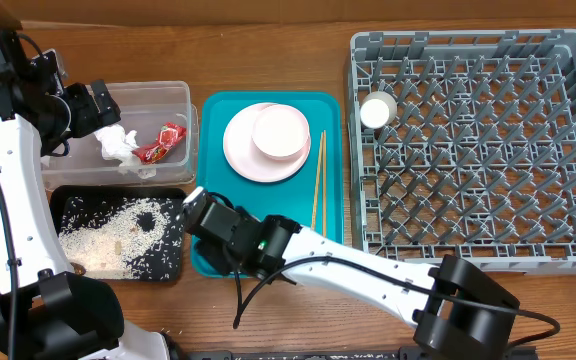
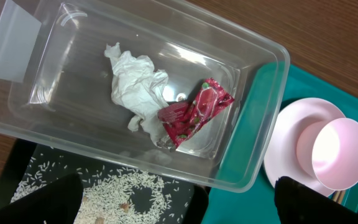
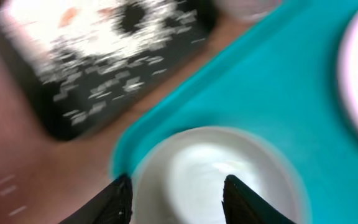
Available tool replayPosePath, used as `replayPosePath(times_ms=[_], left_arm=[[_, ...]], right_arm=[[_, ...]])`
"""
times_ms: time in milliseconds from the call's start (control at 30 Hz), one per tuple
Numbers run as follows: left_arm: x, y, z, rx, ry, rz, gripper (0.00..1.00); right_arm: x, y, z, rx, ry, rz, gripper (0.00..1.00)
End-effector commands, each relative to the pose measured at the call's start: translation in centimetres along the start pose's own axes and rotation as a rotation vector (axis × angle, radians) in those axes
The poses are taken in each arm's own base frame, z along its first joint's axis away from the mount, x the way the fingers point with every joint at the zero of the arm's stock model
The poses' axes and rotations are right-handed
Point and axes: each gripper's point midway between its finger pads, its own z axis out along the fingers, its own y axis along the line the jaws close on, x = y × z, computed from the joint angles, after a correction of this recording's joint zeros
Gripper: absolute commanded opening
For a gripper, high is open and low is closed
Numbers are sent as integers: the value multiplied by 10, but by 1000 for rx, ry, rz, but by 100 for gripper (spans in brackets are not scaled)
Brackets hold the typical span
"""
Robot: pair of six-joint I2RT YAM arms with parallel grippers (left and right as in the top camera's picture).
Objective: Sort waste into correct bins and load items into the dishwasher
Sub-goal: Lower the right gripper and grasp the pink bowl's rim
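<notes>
My left claw (image 1: pixel 106 103) hangs with its fingers spread wide and nothing between them. It is above the clear tub (image 1: pixel 158 95). Directly below it, on the tub floor, lie the crumpled tissue (image 2: pixel 135 87) and the red wrapper (image 2: pixel 194 112), touching each other.

My right claw (image 3: pixel 176 199) is low over the near-left corner of the teal tray (image 1: pixel 268 200). The small white bowl (image 3: pixel 216 174) sits under and between its fingers. The wrist view is smeared, so I cannot tell whether the fingers press on the bowl or only straddle it.

Just beside this claw, off the tray's edge, is the black tray (image 1: pixel 148 215), strewn with rice (image 1: pixel 108 235). Beyond the claw on the teal tray stands the pink plate (image 1: pixel 243 150) with the pink bowl (image 1: pixel 280 132) on it. The chopsticks (image 1: pixel 318 180) lie side by side along the tray's far side from the claw.

Well apart from both claws, the grey rack (image 1: pixel 468 150) holds the cream cup (image 1: pixel 378 110) in the corner nearest the teal tray.

Everything rests on a brown wood-grain table (image 1: pixel 268 50), which runs to every edge of the overhead view.
</notes>
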Motion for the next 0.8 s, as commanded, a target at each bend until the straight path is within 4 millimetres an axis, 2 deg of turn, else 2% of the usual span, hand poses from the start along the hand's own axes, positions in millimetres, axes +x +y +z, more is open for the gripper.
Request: replayPosePath(times_ms=[0, 133, 300, 400, 533, 700, 767], left_arm=[[-7, -5, -13, 17, -39, 1, 100], [-7, -5, -13, 17, -39, 1, 100], [-7, -5, -13, 17, -39, 1, 100], [-8, -5, -13, 14, -41, 1, 100], [-7, -5, -13, 14, -39, 1, 100], [-7, -5, -13, 14, -39, 2, 100], [-7, -5, -13, 14, -39, 2, 100]], right_arm=[[-18, -59, -10, 255, -74, 1, 49], [-20, -96, -18, 303, -37, 57, 49], [-28, -121, -17, 186, -38, 205, 49], [-44, -130, -17, 111, -95, 250, 49], [-66, -148, -22, 115, -189, 264, 50], [-78, -155, -24, 120, -240, 244, 51], [-82, -156, -22, 123, -269, 204, 59]])
